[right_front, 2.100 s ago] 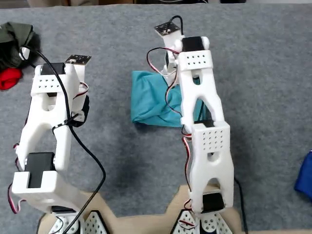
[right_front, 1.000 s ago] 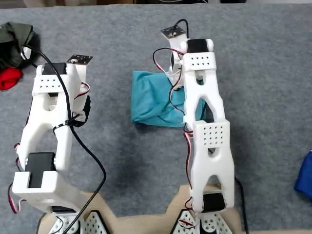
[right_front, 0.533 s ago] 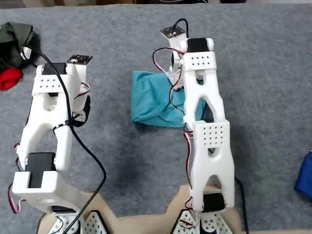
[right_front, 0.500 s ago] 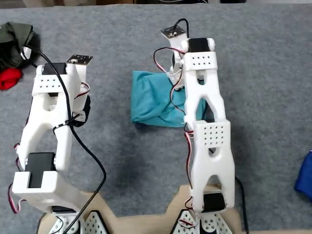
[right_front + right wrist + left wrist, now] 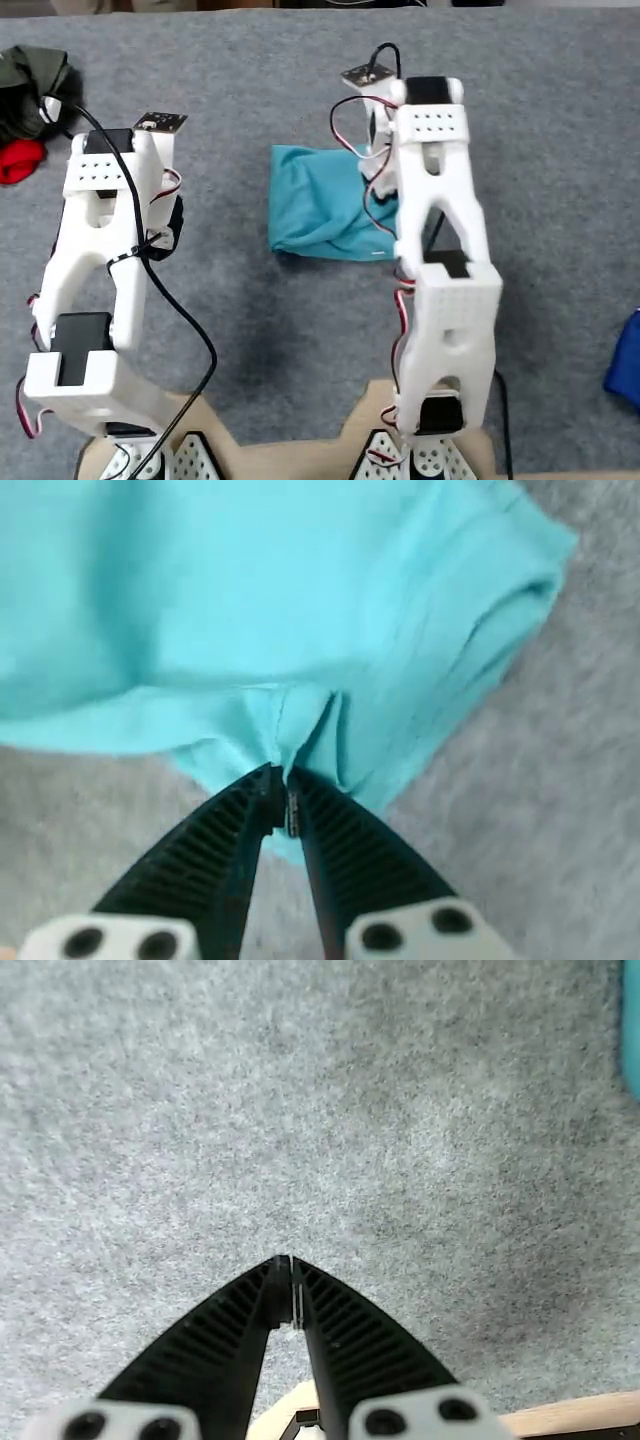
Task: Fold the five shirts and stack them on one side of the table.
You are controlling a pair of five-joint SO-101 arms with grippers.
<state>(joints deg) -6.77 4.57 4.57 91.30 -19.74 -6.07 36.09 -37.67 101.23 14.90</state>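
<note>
— Where do we find the shirt?

— We see the teal shirt (image 5: 320, 210) lying bunched and partly folded on the grey table cover (image 5: 560, 150), a little toward 12 o'clock from the middle of the high view.

— What do we note around it?

— At 10 o'clock, by the table's edge, a dark green cloth (image 5: 30, 85) sits touching a red cloth (image 5: 20, 160). A blue cloth (image 5: 625, 360) peeks in at 4 o'clock, well apart from the teal one. A black cable (image 5: 170, 300) trails over the left arm (image 5: 100, 220). The right arm (image 5: 440, 260) lies over the shirt's 3 o'clock edge and hides that side from us.

— And the grippers?

— In its wrist view we see the right gripper (image 5: 285, 790) clenched on a puckered fold at the edge of the teal shirt (image 5: 250, 600), the cloth gathered at the fingertips. The left gripper (image 5: 290, 1285) is closed on nothing, over bare grey cover; a sliver of teal shirt (image 5: 632, 1020) shows off to its side, well apart.

— How do the arms sit?

— Both reach out from their bases at 6 o'clock toward 12. We see the left arm at the shirt's 9 o'clock, clear of it, and the right arm bent down over the shirt's 3 o'clock side.
</note>
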